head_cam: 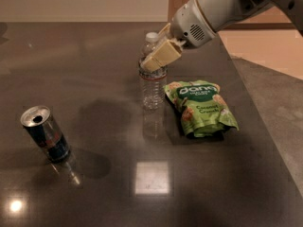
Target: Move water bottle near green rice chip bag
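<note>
The water bottle [152, 86] is clear and ribbed with a white cap. It stands upright on the dark table [94, 174], just left of the green rice chip bag [201, 109]. The bag lies flat and has white lettering. My gripper [154, 56] comes in from the upper right and is opening around the bottle's upper part, just below the cap. One tan finger [161, 58] crosses the front of the bottle.
A dark blue-and-silver drink can [45, 133] stands open-topped at the left front. The table's right edge [265, 126] runs close to the bag, with grey floor beyond it. A bright light reflection [151, 177] lies in the table's middle front.
</note>
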{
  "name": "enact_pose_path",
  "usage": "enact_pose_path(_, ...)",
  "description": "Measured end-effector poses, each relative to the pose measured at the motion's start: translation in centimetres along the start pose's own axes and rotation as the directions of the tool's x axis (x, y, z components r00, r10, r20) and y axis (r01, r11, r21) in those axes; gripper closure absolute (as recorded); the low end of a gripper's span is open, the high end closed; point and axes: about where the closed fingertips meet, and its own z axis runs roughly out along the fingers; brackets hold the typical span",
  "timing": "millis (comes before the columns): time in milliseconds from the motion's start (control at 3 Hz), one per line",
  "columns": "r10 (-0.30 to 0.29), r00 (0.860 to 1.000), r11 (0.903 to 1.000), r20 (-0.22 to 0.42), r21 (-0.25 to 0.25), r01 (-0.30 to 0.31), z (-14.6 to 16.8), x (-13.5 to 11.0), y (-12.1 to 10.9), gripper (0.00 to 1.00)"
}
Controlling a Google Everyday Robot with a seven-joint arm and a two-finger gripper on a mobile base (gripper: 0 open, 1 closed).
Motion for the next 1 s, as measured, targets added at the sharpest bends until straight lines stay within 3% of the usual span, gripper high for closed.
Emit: enact_pose_path(1000, -0.025, 0.999, 0.9996, 0.024, 0.01, 0.025, 0.53, 1.58, 0.52, 0.12)
